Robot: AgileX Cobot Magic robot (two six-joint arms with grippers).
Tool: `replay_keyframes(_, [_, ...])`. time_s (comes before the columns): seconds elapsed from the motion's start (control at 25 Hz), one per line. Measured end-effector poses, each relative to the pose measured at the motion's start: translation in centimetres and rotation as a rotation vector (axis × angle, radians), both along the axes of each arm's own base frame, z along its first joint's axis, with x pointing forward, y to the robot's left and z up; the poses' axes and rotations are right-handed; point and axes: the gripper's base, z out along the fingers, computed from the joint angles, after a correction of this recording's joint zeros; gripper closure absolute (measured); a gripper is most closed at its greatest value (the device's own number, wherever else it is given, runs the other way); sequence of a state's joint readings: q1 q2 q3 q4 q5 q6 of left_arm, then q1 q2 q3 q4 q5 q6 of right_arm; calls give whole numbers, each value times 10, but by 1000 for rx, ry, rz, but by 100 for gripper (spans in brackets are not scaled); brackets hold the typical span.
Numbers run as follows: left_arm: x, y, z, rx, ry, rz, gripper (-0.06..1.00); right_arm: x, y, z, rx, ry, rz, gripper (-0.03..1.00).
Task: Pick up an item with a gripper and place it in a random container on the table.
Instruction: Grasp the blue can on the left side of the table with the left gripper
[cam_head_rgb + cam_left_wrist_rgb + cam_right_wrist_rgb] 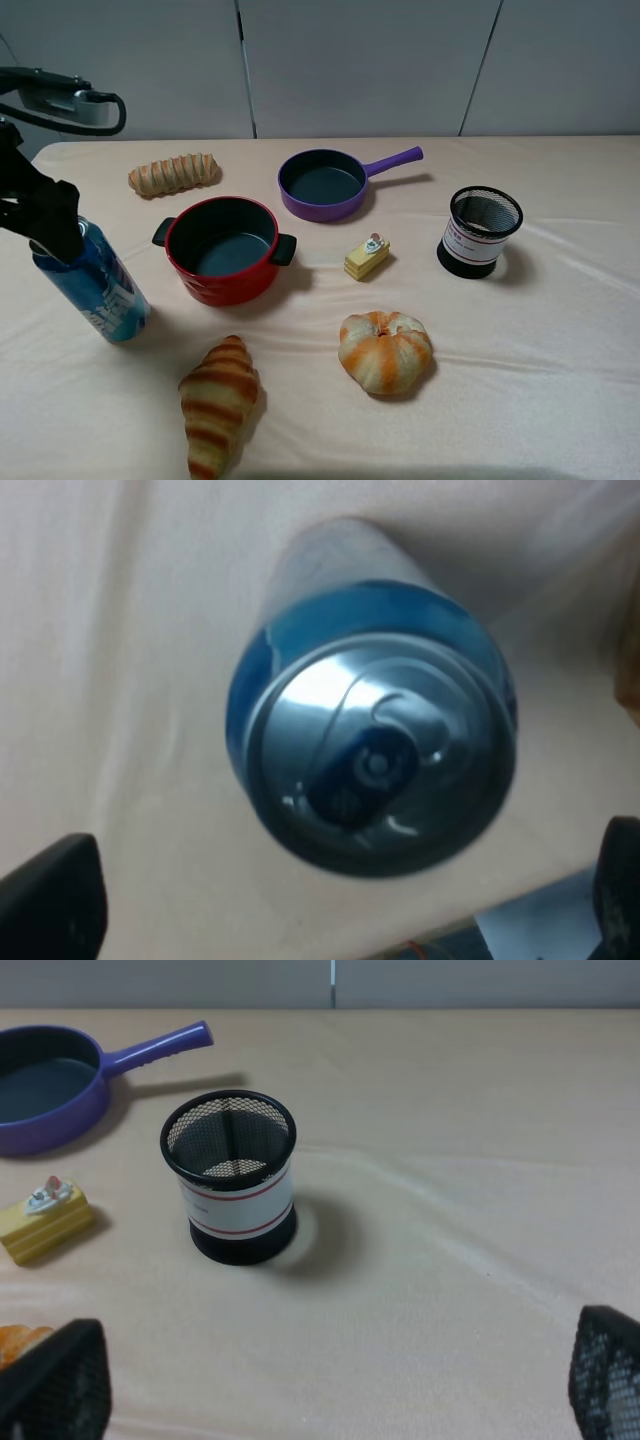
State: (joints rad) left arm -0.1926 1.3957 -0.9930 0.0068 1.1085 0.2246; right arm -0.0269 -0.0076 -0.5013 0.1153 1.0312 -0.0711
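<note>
The tall blue can (pixel 100 285) with a silver top stands on the peach-cloth table (pixel 560 330) at the left, looking tilted in the high view. My left gripper (pixel 45 215) is open at the can's top; in the left wrist view its fingers (pixel 55 900) sit wide apart on either side of the can (pixel 370 750), not touching it. The red pot (pixel 222 248) stands empty just right of the can. My right gripper (pixel 330 1380) is open and empty above the table; it does not show in the high view.
A purple long-handled pan (pixel 325 183) sits behind the pot. A black mesh cup (pixel 483 230) stands at the right, and it also shows in the right wrist view (pixel 232 1175). A yellow cake piece (pixel 367 256), a croissant (pixel 217 400), a round bun (pixel 386 350) and a long bread (pixel 174 174) lie around.
</note>
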Motion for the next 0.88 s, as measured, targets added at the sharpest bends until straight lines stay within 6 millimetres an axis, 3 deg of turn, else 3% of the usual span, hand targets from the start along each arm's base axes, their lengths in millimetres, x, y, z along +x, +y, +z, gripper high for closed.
replay_keyframes(0.4, [3, -2, -29, -2, 17, -24, -4, 0, 0, 0, 0, 0, 0, 27])
replay_keyframes(0.88, [16, -19, -57, 34, 64, -106, -3, 0, 0, 0, 0, 0, 0, 27])
